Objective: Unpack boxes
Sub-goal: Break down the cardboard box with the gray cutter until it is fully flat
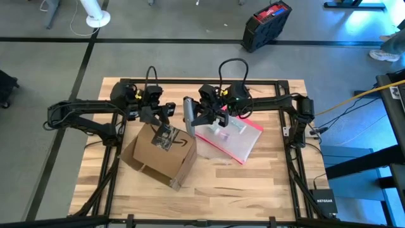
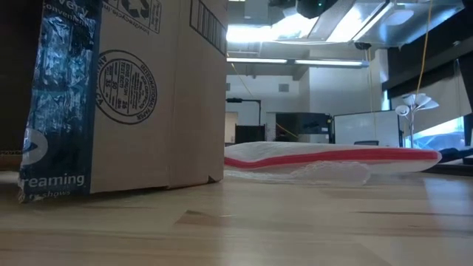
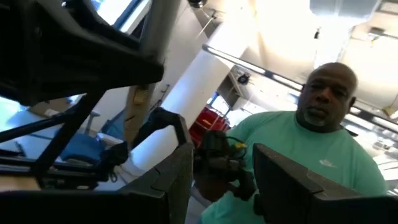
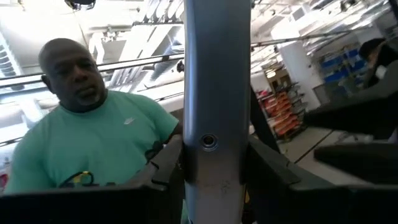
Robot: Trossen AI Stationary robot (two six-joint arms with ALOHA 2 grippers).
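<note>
**Q:** Where is the box, and what state is it in?

**A:** In the high view the brown cardboard box (image 1: pixel 159 152) stands left of centre on the table (image 1: pixel 266 183). Its open end faces the lower left of the frame. The low view shows its blue printed tape strip (image 2: pixel 55 103) running down the near corner.

**Q:** What are the two tools doing?

**A:** The right gripper (image 4: pixel 216 155) is at frame centre, just right of the box. Its fingers are clamped on an upright grey slab (image 4: pixel 216 74). The left gripper (image 3: pixel 219 140) is raised over the box's upper edge, with its fingers moderately parted and nothing between them.

**Q:** Which step does this appear to be?

**A:** Probably setting aside an item taken from the box.

**Q:** How is that done well?

**A:** Keep the slab vertical and move it towards the bare wood at lower right. Steer it past the clear pouch with the pink-red edge (image 1: pixel 231 140) so that it does not land on top. Lower it until it touches the table, and only then release. Keep the left gripper near the box wall, ready to steady it. A person in a green shirt (image 4: pixel 93 143) is beyond the table, so avoid wide swings.
</note>
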